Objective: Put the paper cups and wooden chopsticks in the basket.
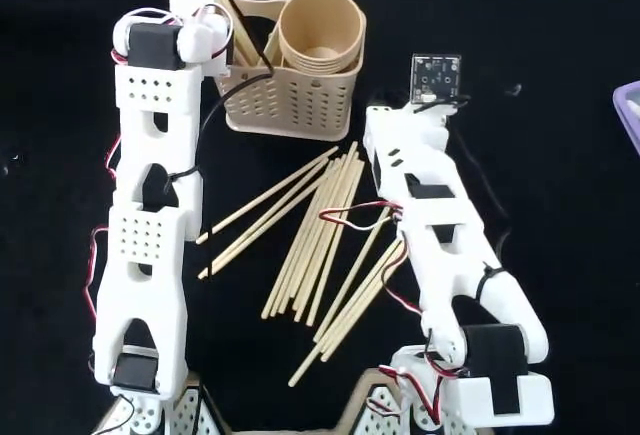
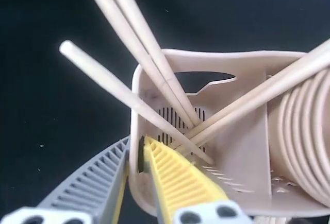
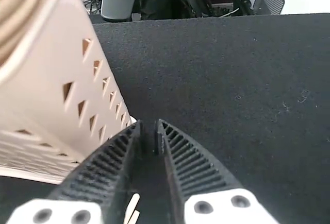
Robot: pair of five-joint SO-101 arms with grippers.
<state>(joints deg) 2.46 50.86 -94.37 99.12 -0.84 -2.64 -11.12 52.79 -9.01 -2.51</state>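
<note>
A beige perforated basket (image 1: pixel 290 95) stands at the back of the black table. Stacked paper cups (image 1: pixel 320 30) sit in its right compartment, and a few wooden chopsticks (image 2: pixel 149 54) lean in the left one. Several more chopsticks (image 1: pixel 320 235) lie fanned on the cloth in front of it. My left gripper (image 2: pixel 136 142) hangs at the basket's (image 2: pixel 206 62) left rim, shut, with the chopsticks standing free of it. My right gripper (image 3: pixel 148 128) is low beside the basket's right wall (image 3: pixel 56 95), shut on nothing.
The left arm (image 1: pixel 150 155) stretches along the table's left side and the right arm (image 1: pixel 430 215) along the right, with the loose chopsticks between them. A purple object (image 1: pixel 628 105) sits at the right edge. Bare black cloth (image 3: pixel 232 69) lies right of the basket.
</note>
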